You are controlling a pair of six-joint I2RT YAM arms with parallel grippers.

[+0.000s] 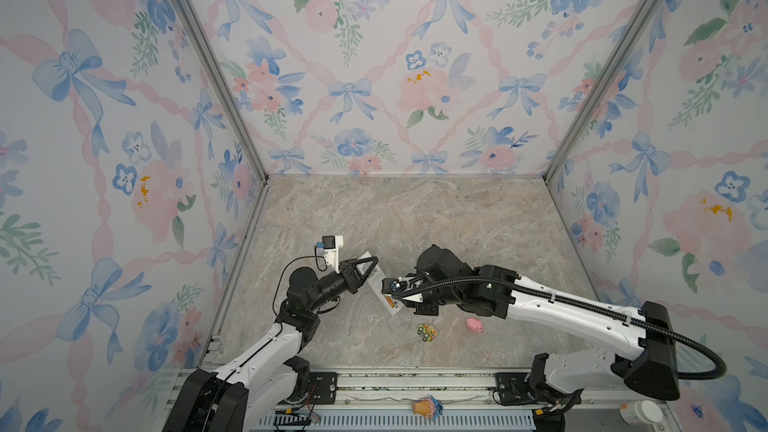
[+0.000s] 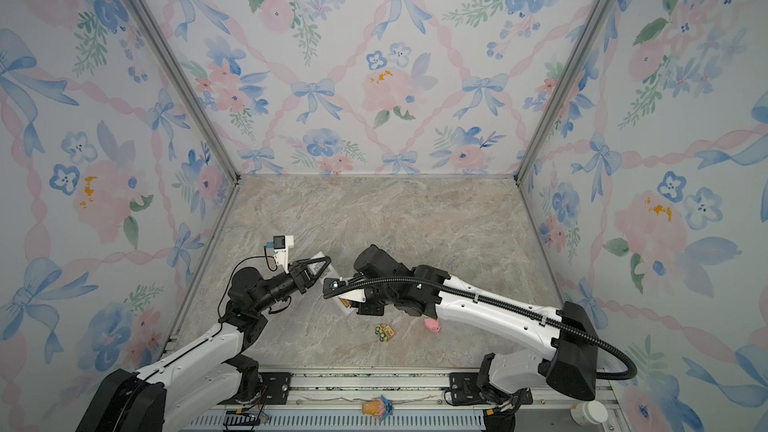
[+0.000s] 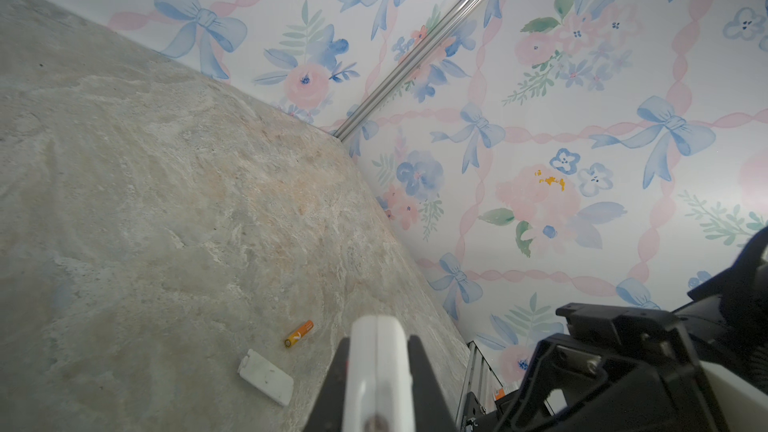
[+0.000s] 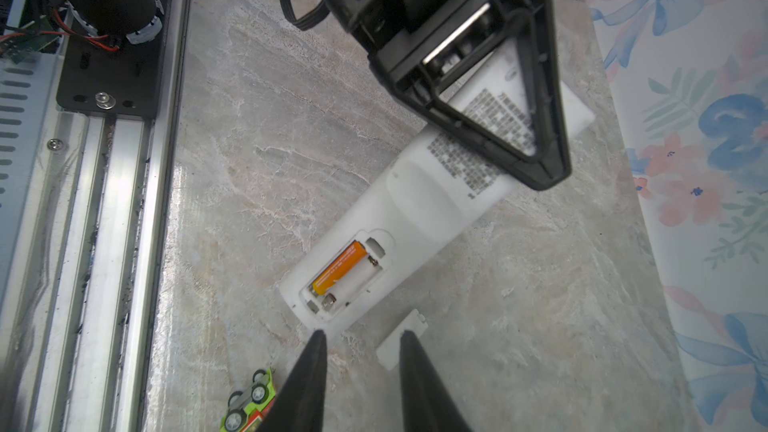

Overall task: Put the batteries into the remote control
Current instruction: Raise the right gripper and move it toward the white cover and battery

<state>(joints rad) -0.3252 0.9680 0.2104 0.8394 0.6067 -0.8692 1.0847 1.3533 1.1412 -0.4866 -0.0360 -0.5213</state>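
Right end effector (image 4: 361,336): fingers seen spread apart, nothing held between them, poised just beyond the compartment end of the remote control (image 4: 419,201). Left end effector (image 1: 370,263): clamped across the remote's far, printed end. The body appears to be held back-side up above the tabletop (image 4: 249,160).

Compartment noted open. One seated battery (image 4: 338,268) is lodged in a slot; the neighbouring slot is bare, with its metal contacts exposed. Loose battery (image 3: 298,334) is found lying on its side on the tabletop, just beside the detached battery cover (image 3: 266,376).

Handling, as judged:
- Loose battery is expected to be light, rigid, smooth-jacketed and prone to rolling. A pinch across the middle of the barrel, fingers square to its long axis, is advised, so both ends are left free for seating against the contacts. Polarity marks cannot be read.
- Remote is judged to be light, stiff plastic, liable to skate if pushed. A hold at the far end, well clear of the compartment, is judged right.
- Slot walls and contacts are judged delicate; gentle pressing is called for.
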